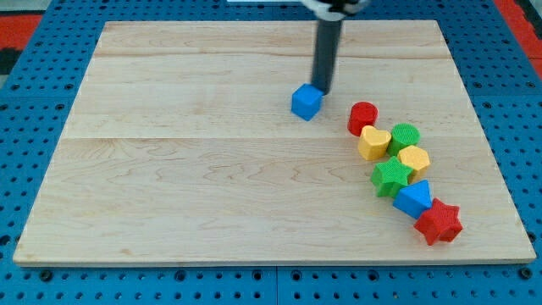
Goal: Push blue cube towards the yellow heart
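Note:
The blue cube (306,102) sits on the wooden board, a little above the middle. My tip (323,89) is right behind it, touching or nearly touching its upper right edge. The yellow heart (373,142) lies to the cube's lower right, in a cluster of blocks, with a gap of bare board between the cube and it.
Around the heart stand a red cylinder (362,117), a green block (404,137), a yellow hexagon (413,159), a green star (390,178), a blue block (412,199) and a red star (439,222). The board (212,169) lies on blue pegboard.

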Available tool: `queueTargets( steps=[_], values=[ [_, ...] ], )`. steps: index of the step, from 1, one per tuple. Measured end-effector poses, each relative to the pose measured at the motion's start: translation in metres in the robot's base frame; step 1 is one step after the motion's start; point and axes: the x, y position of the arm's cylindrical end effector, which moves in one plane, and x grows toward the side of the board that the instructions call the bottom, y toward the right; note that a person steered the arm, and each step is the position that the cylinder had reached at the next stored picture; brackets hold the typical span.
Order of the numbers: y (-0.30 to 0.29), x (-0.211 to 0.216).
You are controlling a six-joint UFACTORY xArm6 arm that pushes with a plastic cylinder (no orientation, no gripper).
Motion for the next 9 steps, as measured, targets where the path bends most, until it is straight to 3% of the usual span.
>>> queueTargets(
  steps=[1,4,6,9],
  values=[
    [-0.041,-0.002],
    [-0.017,0.022],
    [-0.017,0.076],
    [-0.047,0.08]
  ],
)
